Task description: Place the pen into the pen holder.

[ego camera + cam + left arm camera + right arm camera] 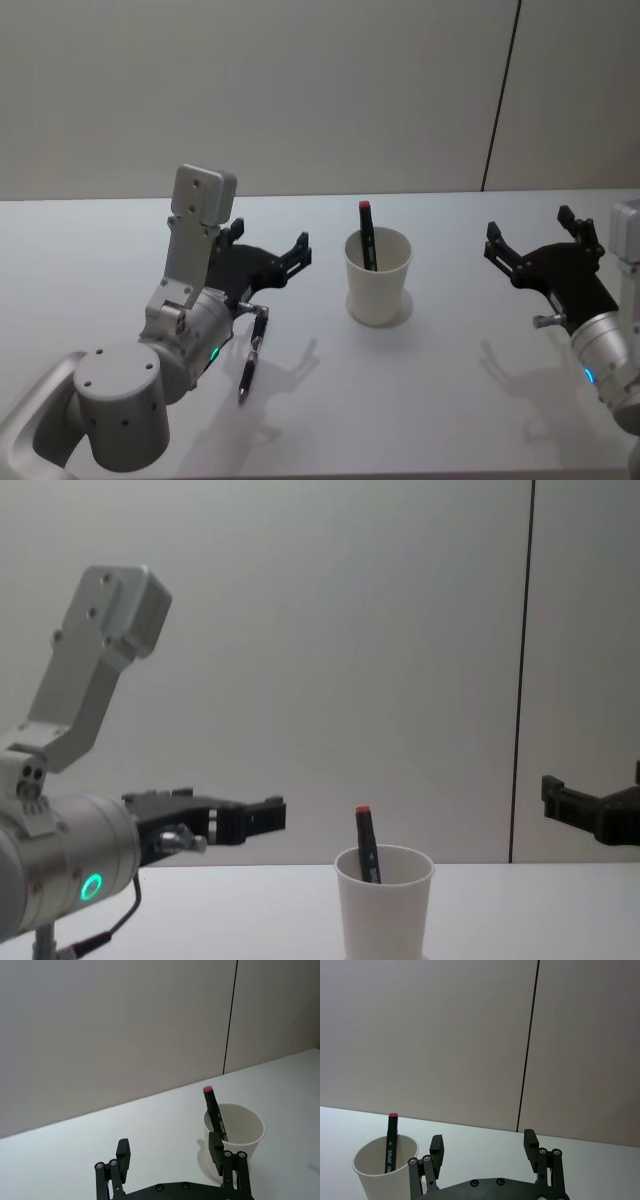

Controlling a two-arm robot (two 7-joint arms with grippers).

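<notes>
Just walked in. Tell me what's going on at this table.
A pen, black with a red cap, stands leaning inside the pen holder, a white paper cup on the table. Neither gripper holds anything. The left gripper hovers open to the cup's left, and the right gripper hovers open to its right. Another pen still lies on the table by the left gripper, so the placing doesn't look done.

Pen (368, 235): lower half hidden behind pen holder (378, 292) wall. Chest view: holder base cut off at bottom edge; right gripper (592, 782) cut off at right edge. Pen's printed lettering only partly readable.
</notes>
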